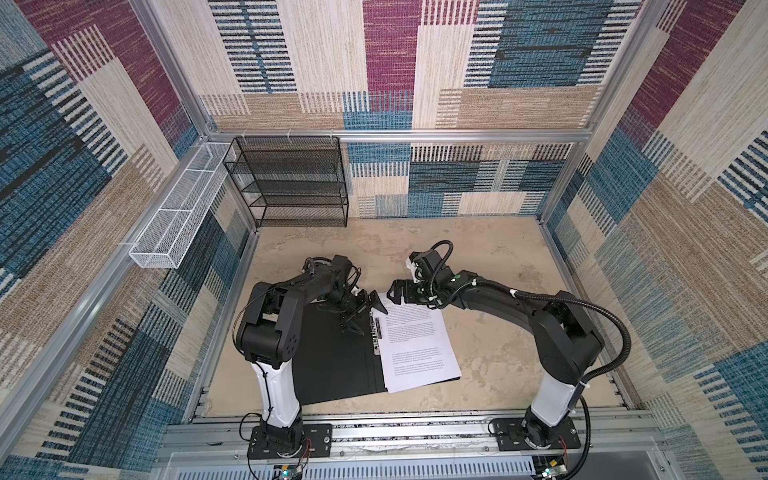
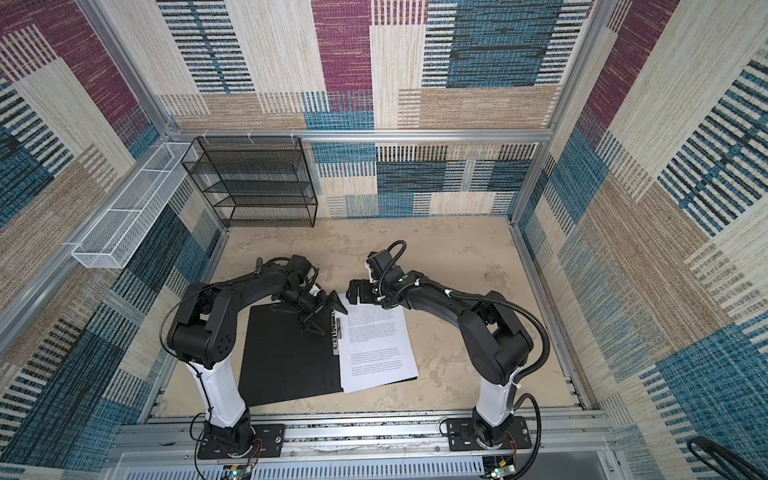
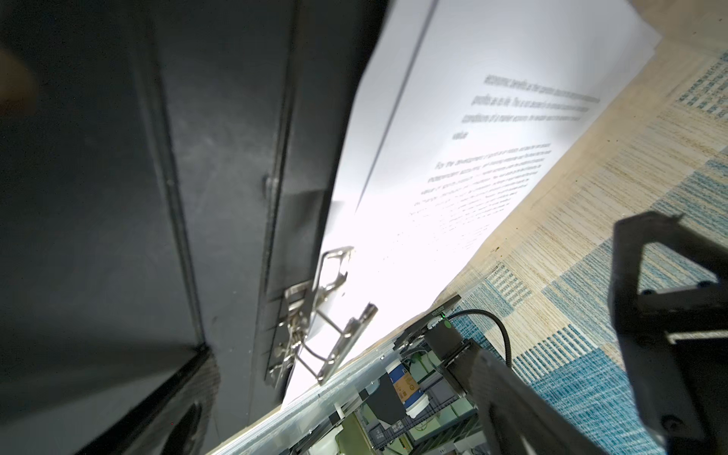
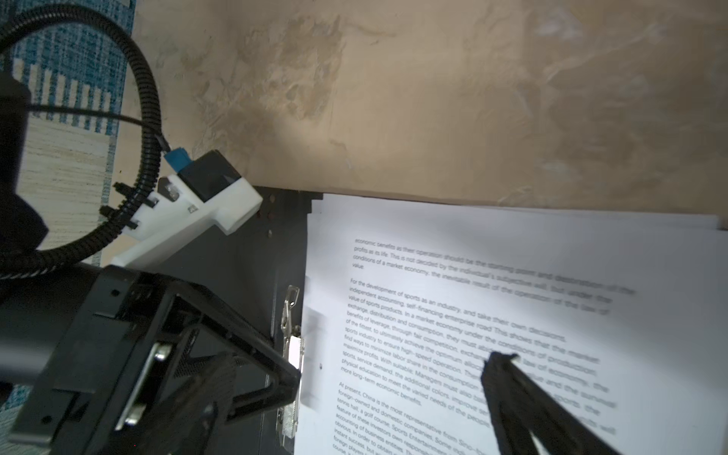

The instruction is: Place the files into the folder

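The folder (image 1: 332, 361) (image 2: 286, 357) lies open on the table with its black inside up. A metal clip (image 1: 377, 336) (image 3: 327, 315) (image 4: 291, 346) runs along the spine, and its bar looks lifted. The files (image 1: 419, 345) (image 2: 378, 345) (image 3: 492, 138) (image 4: 472, 275), a slightly skewed stack of white printed sheets, rest on the folder's right half beside the clip. My left gripper (image 1: 366, 318) (image 2: 327, 318) (image 3: 338, 354) is open at the clip, one fingertip on either side of it. My right gripper (image 1: 391, 291) (image 2: 352, 293) (image 4: 366, 362) hangs open and empty over the sheets' far left part.
A black wire-mesh rack (image 1: 291, 183) stands at the back left. A white mesh basket (image 1: 178, 216) hangs on the left wall. Bare tan table (image 1: 498, 332) stretches right of the folder, and an aluminium rail (image 1: 415, 428) runs along the front.
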Motion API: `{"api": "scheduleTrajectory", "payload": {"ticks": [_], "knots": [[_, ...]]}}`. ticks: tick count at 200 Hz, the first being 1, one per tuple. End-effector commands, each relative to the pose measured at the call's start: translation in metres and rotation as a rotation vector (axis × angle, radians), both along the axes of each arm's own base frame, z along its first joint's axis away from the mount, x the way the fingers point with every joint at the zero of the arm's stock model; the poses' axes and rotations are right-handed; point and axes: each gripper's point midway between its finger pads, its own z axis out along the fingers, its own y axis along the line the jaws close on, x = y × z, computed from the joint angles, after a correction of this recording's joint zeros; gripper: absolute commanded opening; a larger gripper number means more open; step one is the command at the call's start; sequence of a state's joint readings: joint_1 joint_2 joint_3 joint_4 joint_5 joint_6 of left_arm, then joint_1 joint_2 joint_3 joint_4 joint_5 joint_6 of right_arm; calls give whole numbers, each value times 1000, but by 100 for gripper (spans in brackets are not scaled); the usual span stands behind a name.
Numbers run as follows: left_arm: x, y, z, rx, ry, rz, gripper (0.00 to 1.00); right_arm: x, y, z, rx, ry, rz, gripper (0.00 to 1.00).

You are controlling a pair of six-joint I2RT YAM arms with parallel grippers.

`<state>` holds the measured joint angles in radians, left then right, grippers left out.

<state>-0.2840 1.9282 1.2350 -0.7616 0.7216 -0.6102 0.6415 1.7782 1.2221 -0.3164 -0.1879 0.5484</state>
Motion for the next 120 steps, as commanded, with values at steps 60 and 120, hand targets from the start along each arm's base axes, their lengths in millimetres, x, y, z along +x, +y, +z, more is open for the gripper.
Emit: {"api": "scheduleTrajectory", "payload": {"ticks": [60, 120], "knots": [[12, 8, -11, 59, -70, -8, 100, -2, -79, -36, -133, 41, -163, 100], [9, 9, -15, 66, -64, -8, 100, -3, -63, -59, -87, 102, -124, 100]]}}
